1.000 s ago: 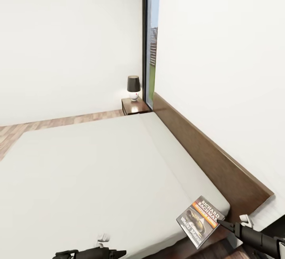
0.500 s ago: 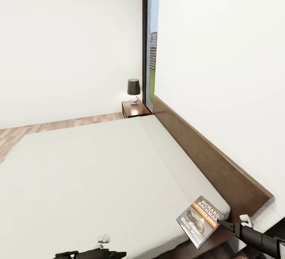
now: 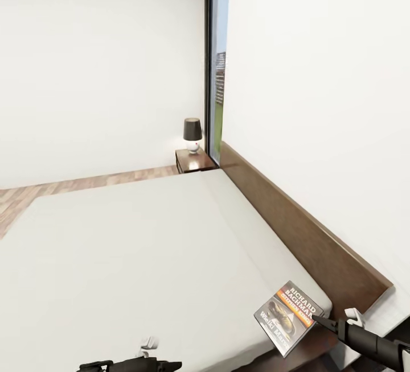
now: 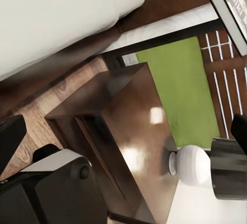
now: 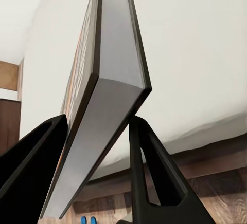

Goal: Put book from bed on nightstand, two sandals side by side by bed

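Book (image 3: pixel 288 318) sits clamped in the right hand (image 5: pixel 98 131), its two dark fingers pinching cover and pages, lifted clear above the near corner of the bed (image 3: pixel 142 247), presumably so it can travel to a nightstand. Whether the left hand (image 3: pixel 128 365), low by the mattress edge, is clenched or released, I cannot tell. Beyond the off-white mattress and brown headboard (image 3: pixel 296 230), the far nightstand (image 3: pixel 195 161) carries a black-shaded lamp (image 3: pixel 192 133) beside a tall window (image 3: pixel 217 65).
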